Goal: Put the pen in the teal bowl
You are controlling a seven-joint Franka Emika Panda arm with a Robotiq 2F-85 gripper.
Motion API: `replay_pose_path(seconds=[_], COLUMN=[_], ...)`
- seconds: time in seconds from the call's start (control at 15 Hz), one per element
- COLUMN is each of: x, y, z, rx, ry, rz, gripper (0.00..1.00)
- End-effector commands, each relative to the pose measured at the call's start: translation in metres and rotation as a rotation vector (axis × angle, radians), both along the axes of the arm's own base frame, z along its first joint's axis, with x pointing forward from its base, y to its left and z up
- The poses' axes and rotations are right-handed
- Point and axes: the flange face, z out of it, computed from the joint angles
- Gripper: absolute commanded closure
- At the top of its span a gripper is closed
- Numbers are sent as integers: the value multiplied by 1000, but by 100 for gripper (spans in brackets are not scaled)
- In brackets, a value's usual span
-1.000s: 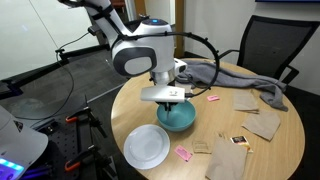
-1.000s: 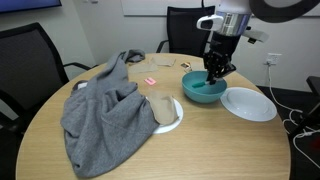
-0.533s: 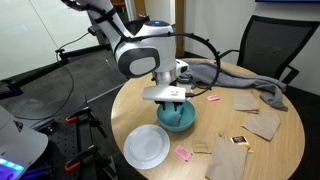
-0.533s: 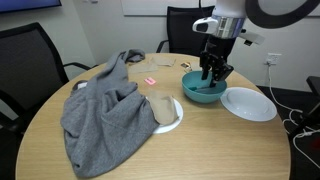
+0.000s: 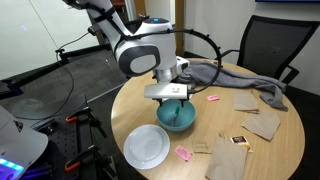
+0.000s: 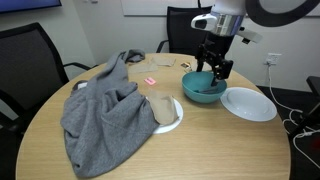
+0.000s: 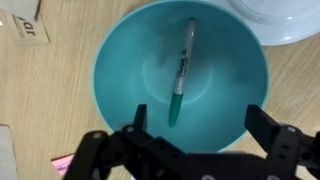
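The dark green pen (image 7: 181,73) lies loose inside the teal bowl (image 7: 120,60), in the wrist view. My gripper (image 7: 198,128) hangs open just above the bowl, nothing between its fingers (image 7: 140,118). In both exterior views the gripper (image 5: 172,100) (image 6: 217,74) hovers over the teal bowl (image 5: 178,119) (image 6: 203,88) on the round wooden table; the pen shows in the bowl.
A white plate (image 5: 147,146) (image 6: 248,103) lies beside the bowl. A grey cloth (image 6: 105,110) (image 5: 235,79) is spread on the table. Small pink pieces (image 5: 183,153) (image 6: 151,79), brown cards (image 5: 246,101) and another plate with a brown thing (image 6: 163,109) lie around. Office chairs ring the table.
The gripper has opened and risen a little above the bowl; the pen has been let go and rests in the bowl.
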Motion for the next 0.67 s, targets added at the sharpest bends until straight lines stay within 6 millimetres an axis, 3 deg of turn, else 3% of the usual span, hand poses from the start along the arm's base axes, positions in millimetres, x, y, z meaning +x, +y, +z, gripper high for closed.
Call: replay_pose_path(seconds=[0.0,0.6], x=[-5,-35], y=[4,15], z=[26,97], rx=[-26,-57], ry=[-66,-154], rz=[-10,-4], gripper=[0,0])
